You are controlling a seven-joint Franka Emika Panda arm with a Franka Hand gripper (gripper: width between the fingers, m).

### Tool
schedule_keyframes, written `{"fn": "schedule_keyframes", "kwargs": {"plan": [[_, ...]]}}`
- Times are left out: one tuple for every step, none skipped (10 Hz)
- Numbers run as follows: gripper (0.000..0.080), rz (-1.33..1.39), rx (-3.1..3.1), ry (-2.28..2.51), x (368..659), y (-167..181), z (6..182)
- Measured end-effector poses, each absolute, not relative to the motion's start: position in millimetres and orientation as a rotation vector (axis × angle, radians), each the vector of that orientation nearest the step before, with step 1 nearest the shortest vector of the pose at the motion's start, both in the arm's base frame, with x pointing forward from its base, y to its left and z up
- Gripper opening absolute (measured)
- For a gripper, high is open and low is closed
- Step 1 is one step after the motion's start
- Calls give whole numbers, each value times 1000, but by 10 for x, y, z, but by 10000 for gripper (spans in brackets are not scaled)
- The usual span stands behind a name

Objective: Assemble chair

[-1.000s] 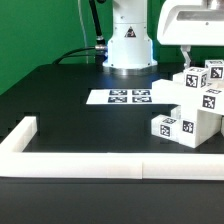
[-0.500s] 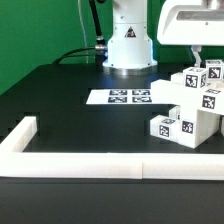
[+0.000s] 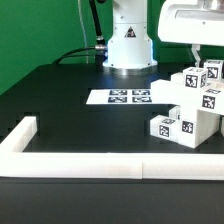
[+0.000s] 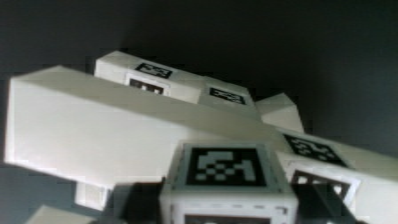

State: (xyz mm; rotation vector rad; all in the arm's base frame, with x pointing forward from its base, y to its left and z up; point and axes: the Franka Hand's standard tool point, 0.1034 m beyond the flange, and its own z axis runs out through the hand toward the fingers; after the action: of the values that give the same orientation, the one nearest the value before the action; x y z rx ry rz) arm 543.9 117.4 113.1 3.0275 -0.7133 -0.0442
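The chair parts (image 3: 190,110) are white tagged blocks clustered at the exterior view's right on the black table. My gripper (image 3: 200,62) hangs from the white hand right above the cluster's topmost tagged block (image 3: 212,72), one dark finger (image 3: 187,52) showing. In the wrist view a white tagged block (image 4: 228,168) fills the gap of the gripper (image 4: 228,205), with a dark finger (image 4: 317,196) pressed against each side. Behind it lies a long white panel (image 4: 107,110) and more tagged pieces (image 4: 228,95). The gripper is shut on this block.
The marker board (image 3: 128,97) lies flat in the middle of the table. A long white border wall (image 3: 100,166) runs along the near edge with a short arm (image 3: 22,132) at the exterior view's left. The robot base (image 3: 130,45) stands at the back.
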Motion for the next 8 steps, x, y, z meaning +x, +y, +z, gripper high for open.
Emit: {"fn": "schedule_keyframes", "kwargs": {"plan": [[287, -43, 3010, -783, 5439, 1175, 1131], [287, -42, 2979, -893, 5438, 1178, 1131], [287, -41, 2953, -975, 5438, 1181, 1131], [287, -42, 2894, -1146, 5436, 1190, 1130], [287, -44, 2860, -1235, 5435, 1197, 1130], [287, -43, 2820, -1324, 5434, 1201, 1130], [287, -44, 2782, -1407, 5433, 1207, 1129], [287, -46, 2731, -1507, 5432, 1215, 1129]]}}
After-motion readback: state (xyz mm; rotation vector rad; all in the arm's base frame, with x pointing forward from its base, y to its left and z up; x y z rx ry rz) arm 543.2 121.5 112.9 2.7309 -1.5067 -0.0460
